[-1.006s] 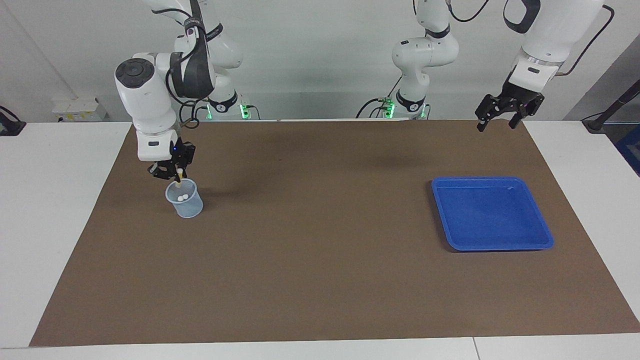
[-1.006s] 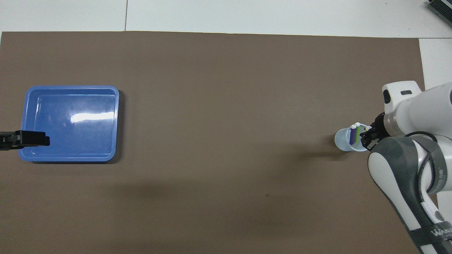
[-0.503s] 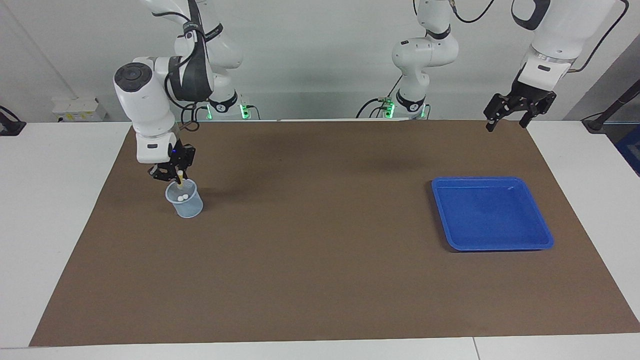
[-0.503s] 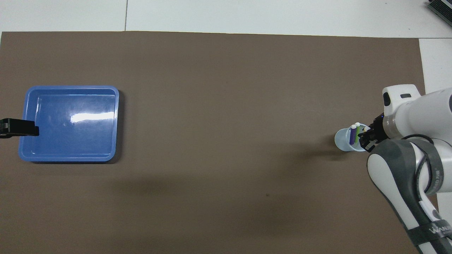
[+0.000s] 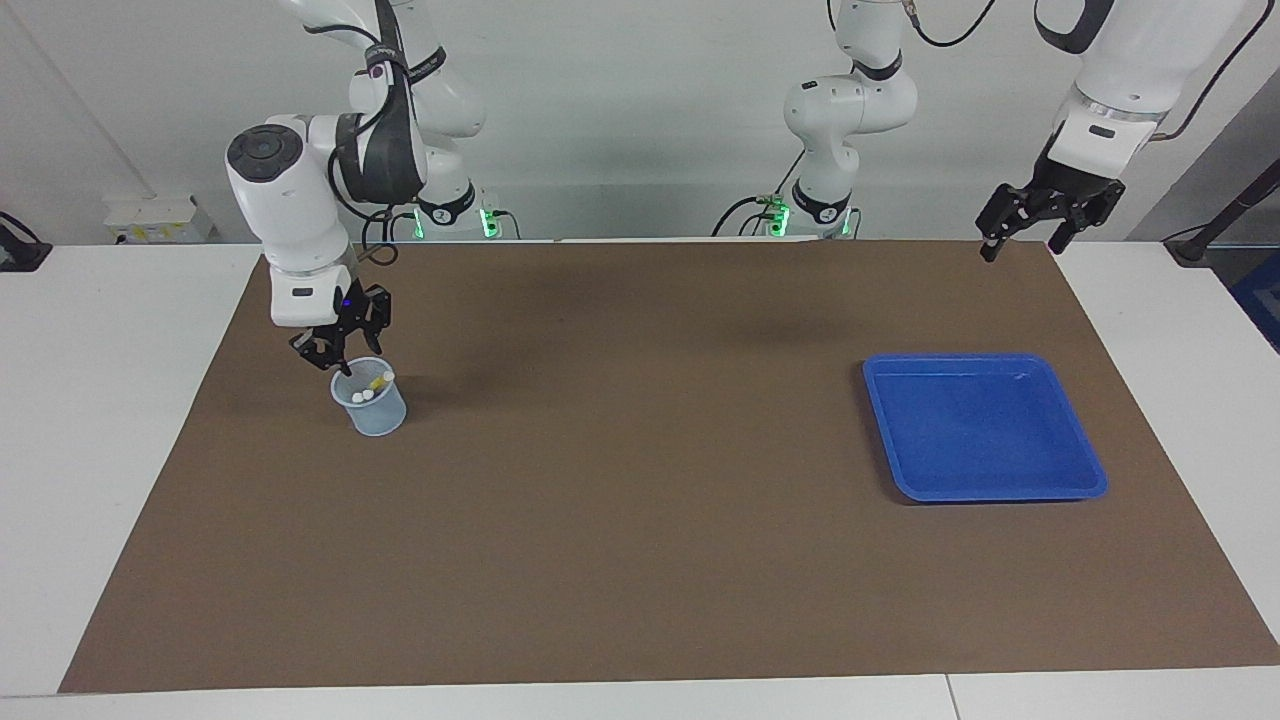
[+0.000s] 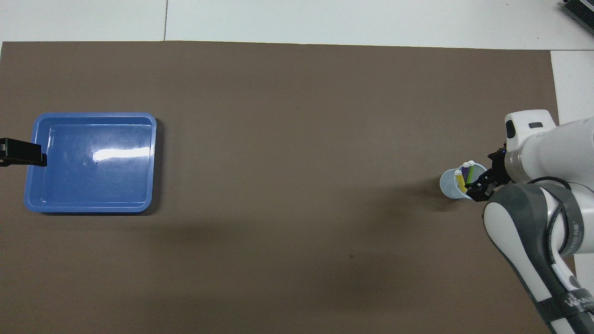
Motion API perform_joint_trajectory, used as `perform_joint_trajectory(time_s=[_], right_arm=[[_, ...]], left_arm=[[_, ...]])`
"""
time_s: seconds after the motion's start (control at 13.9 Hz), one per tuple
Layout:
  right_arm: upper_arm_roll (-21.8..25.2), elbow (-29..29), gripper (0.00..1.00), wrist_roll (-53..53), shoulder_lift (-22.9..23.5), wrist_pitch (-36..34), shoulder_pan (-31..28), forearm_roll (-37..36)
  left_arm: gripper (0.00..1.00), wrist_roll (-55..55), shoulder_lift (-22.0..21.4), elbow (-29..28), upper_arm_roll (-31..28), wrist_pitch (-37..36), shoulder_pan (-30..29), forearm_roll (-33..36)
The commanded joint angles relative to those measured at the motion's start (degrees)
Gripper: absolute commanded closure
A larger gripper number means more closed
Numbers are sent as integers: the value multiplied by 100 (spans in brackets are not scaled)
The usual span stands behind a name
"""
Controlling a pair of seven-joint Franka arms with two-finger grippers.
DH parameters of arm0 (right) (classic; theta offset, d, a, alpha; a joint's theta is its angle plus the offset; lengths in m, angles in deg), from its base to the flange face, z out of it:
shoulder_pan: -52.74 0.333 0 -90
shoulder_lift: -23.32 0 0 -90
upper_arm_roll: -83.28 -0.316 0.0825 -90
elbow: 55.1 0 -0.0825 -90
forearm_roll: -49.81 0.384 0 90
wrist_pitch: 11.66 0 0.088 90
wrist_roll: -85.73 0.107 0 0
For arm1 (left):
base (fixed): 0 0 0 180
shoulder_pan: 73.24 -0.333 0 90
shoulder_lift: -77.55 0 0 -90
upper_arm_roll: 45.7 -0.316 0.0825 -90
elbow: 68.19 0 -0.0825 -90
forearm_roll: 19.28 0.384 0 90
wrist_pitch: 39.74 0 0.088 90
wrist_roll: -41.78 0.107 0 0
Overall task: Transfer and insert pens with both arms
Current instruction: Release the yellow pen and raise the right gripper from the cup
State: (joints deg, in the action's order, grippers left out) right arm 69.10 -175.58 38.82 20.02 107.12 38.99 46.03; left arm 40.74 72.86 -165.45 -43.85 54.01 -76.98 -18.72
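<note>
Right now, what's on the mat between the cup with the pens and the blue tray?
Nothing: between the cup and the blue tray the brown mat lies bare, in both views.

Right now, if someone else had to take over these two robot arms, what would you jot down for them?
Right gripper: open, just above the light-blue cup, holding nothing.
Left gripper: open, empty, raised over the mat's edge near the blue tray; that arm waits.
Pens: yellow pen, purple pen and green pen all stand in the cup.
Done: all three inserted; tray holds none.
Left: lift the right arm away.
</note>
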Motion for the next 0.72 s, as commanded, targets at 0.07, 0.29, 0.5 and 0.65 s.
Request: perform_joint_trajectory(time_s=[0.07, 0.29, 0.5, 0.65], right_arm=[[-59, 199, 0, 224, -162, -652, -102, 404], [-68, 612, 0, 1137, -215, -1408, -58, 414], [-85, 693, 0, 1692, -408, -1840, -31, 414], [-112, 701, 0, 2218, -452, -2068, -14, 431]], left_arm=[[0, 33, 442, 621, -54, -314, 137, 102], [0, 33, 697, 761, -63, -314, 260, 102], [0, 33, 724, 683, -36, -69, 260, 102], [0, 33, 741, 621, -28, 55, 277, 102]])
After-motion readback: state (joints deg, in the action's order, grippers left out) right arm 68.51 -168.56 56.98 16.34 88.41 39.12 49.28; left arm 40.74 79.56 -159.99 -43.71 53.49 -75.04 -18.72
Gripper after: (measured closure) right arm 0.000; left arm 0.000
